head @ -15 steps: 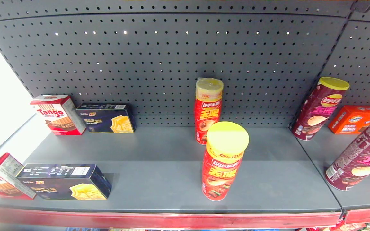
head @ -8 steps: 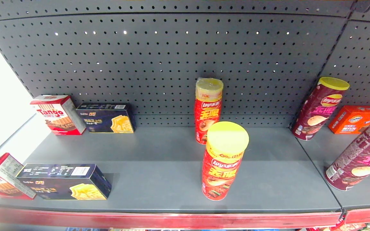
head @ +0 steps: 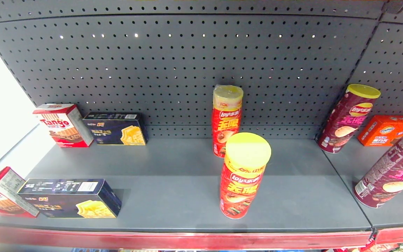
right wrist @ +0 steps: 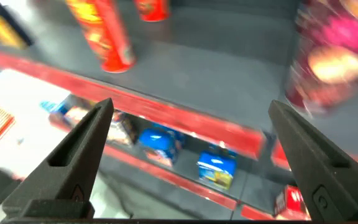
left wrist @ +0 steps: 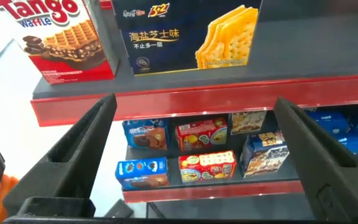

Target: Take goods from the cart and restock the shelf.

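Note:
On the grey shelf [head: 173, 182] two red chip cans stand upright, one near the front [head: 243, 175] and one by the back panel [head: 226, 119]. Wafer boxes [head: 63, 124] and dark blue cracker boxes [head: 70, 197] sit at the left. My left gripper [left wrist: 194, 102] is open and holds nothing, in front of the shelf's red edge [left wrist: 229, 99], below a wafer box [left wrist: 64, 37] and a cracker box [left wrist: 185, 34]. My right gripper [right wrist: 191, 104] is open and holds nothing, in front of the red edge [right wrist: 185, 115], with a red can [right wrist: 101, 34] beyond it.
Two purple chip cans [head: 348, 117] [head: 392, 168] stand upright on the neighbouring shelf section at the right, beside an orange box [head: 388, 129]. A lower shelf holds several small boxes [left wrist: 204, 149]. Bare shelf floor lies between the cracker boxes and the red cans.

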Tool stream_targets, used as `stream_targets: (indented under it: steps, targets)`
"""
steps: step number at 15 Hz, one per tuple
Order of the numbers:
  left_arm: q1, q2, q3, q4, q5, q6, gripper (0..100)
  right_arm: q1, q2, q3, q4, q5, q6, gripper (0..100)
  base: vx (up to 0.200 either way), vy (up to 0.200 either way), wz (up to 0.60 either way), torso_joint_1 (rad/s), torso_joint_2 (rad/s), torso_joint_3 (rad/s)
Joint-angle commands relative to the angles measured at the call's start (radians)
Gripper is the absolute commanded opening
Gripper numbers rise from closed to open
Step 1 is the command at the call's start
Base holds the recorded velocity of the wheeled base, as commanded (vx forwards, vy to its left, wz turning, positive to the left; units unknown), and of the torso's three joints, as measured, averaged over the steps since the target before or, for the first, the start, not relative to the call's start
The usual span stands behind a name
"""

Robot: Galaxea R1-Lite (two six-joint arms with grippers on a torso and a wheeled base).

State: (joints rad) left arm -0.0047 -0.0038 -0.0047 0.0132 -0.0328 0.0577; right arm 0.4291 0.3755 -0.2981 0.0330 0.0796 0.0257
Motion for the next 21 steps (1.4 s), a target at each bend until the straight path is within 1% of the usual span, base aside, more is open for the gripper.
stream_targets:
  steps: [1, 2, 3, 5, 6, 7, 9, 12, 13, 14, 16, 18, 21]
  targets:
    - [0.000, 0.004, 0.000, -0.001, 0.001, -0.001, 100, 0.123, 0.264, -0.088, -0.001, 0.049, -0.035, 100, 0.000, 0.000, 0.00, 0.000, 0.00, 0.000]
    - [0.000, 0.004, 0.002, -0.001, 0.001, -0.002, 100, 0.178, 0.312, -0.082, -0.002, 0.042, -0.040, 100, 0.000, 0.000, 0.00, 0.000, 0.00, 0.000]
    - [0.000, 0.004, 0.002, -0.001, 0.001, -0.002, 100, 0.195, 0.370, -0.095, -0.019, 0.040, -0.041, 100, 0.000, 0.000, 0.00, 0.000, 0.00, 0.000]
    - [0.000, 0.004, 0.002, -0.002, 0.001, -0.002, 100, 0.198, 0.464, -0.101, -0.107, 0.031, -0.041, 100, 0.000, 0.000, 0.00, 0.000, 0.00, 0.000]
    - [0.000, 0.004, 0.002, -0.001, 0.001, -0.002, 100, 0.215, 0.562, -0.102, -0.176, 0.014, -0.043, 100, 0.000, 0.000, 0.00, 0.000, 0.00, 0.000]
    - [0.000, 0.004, 0.002, -0.001, 0.001, -0.002, 100, 0.221, 0.579, -0.104, -0.177, 0.011, -0.044, 100, 0.000, 0.000, 0.00, 0.000, 0.00, 0.000]
    - [0.000, 0.004, 0.002, -0.001, 0.001, -0.002, 100, 0.243, 0.684, -0.130, -0.177, -0.012, -0.044, 100, 0.000, 0.000, 0.00, 0.000, 0.00, 0.000]
    - [0.000, 0.004, 0.002, -0.002, 0.001, -0.004, 100, 0.244, 0.812, -0.219, -0.176, -0.034, -0.044, 100, 0.000, 0.000, 0.00, 0.000, 0.00, 0.000]
    - [0.000, 0.004, 0.002, -0.002, 0.001, -0.002, 100, 0.244, 0.818, -0.223, -0.176, -0.035, -0.044, 100, 0.000, 0.000, 0.00, 0.000, 0.00, 0.000]
    - [0.000, 0.004, 0.002, -0.002, 0.001, -0.002, 100, 0.241, 0.915, -0.297, -0.177, -0.044, -0.044, 100, 0.000, 0.000, 0.00, 0.000, 0.00, 0.000]
    - [0.000, 0.004, 0.002, -0.002, 0.001, -0.004, 100, 0.238, 1.004, -0.381, -0.177, -0.050, -0.044, 100, 0.000, 0.000, 0.00, 0.000, 0.00, 0.000]
    - [0.000, 0.004, 0.002, -0.002, 0.001, -0.006, 100, 0.238, 1.063, -0.438, -0.179, -0.075, -0.044, 100, 0.000, 0.000, 0.00, 0.000, 0.00, 0.000]
    - [0.002, 0.004, 0.002, -0.001, 0.001, -0.007, 100, 0.240, 1.117, -0.490, -0.180, -0.077, -0.044, 100, 0.000, 0.000, 0.00, 0.000, 0.00, 0.000]
